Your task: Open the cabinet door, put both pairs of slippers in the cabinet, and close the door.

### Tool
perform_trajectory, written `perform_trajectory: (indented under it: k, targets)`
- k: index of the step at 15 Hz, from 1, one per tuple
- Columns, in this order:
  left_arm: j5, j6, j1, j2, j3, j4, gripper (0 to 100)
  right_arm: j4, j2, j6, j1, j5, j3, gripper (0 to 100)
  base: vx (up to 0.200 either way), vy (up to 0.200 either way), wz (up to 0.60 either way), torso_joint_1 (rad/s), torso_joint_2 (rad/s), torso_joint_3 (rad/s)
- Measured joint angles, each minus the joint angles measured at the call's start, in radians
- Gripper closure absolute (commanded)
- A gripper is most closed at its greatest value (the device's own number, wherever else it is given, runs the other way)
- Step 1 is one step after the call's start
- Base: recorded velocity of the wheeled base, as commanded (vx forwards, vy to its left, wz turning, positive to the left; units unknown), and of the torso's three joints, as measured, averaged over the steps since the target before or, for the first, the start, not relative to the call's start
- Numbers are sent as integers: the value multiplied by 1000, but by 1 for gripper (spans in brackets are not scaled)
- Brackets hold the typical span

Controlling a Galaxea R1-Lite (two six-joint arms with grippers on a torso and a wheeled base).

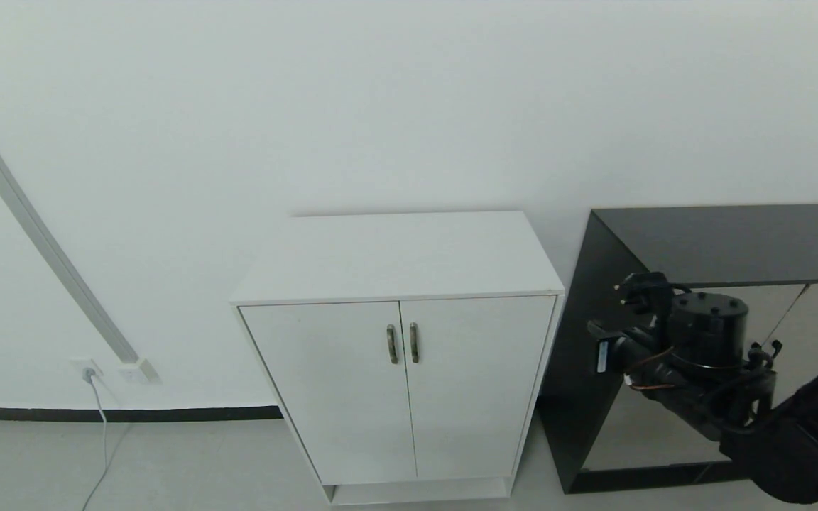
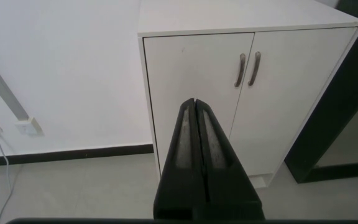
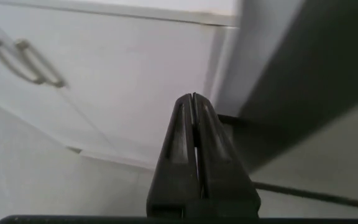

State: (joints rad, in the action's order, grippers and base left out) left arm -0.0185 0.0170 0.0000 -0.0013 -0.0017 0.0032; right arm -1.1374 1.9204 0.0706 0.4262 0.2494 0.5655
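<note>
There is one white cabinet with two doors and two handles, one black cabinet, one wall socket, one cable, one wall conduit, and two hands, the left hand and the right hand.

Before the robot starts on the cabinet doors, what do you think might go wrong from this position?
The slim metal handles on the white two-door cabinet sit nearly side by side, so a pincer may hook both.
The left pincer and right pincer are both shut; they would likely bump a handle unless opened first.
The right pincer is near the large black-framed cabinet beside the white one and might strike it when swinging.
</note>
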Motion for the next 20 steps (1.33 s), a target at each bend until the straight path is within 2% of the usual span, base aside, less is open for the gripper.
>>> perform_trajectory:
  k: [4, 6, 16, 18, 20]
  targets:
    - [0, 0, 0, 0, 0, 0, 100, -2, -135, 0, -154, 37, -134, 100, 0, 0, 0, 0, 0, 0]
    - [0, 0, 0, 0, 0, 0, 100, -3, -193, 0, -201, 37, -201, 100, 0, 0, 0, 0, 0, 0]
    - [0, 0, 0, 0, 0, 0, 100, 15, -543, -15, -226, 31, -528, 100, 0, 0, 0, 0, 0, 0]
    - [0, 0, 0, 0, 0, 0, 100, 123, -634, -12, -230, 23, -553, 100, 0, 0, 0, 0, 0, 0]
    - [-1, 0, 0, 0, 0, 0, 100, 300, -767, -13, -235, -17, -561, 100, 0, 0, 0, 0, 0, 0]
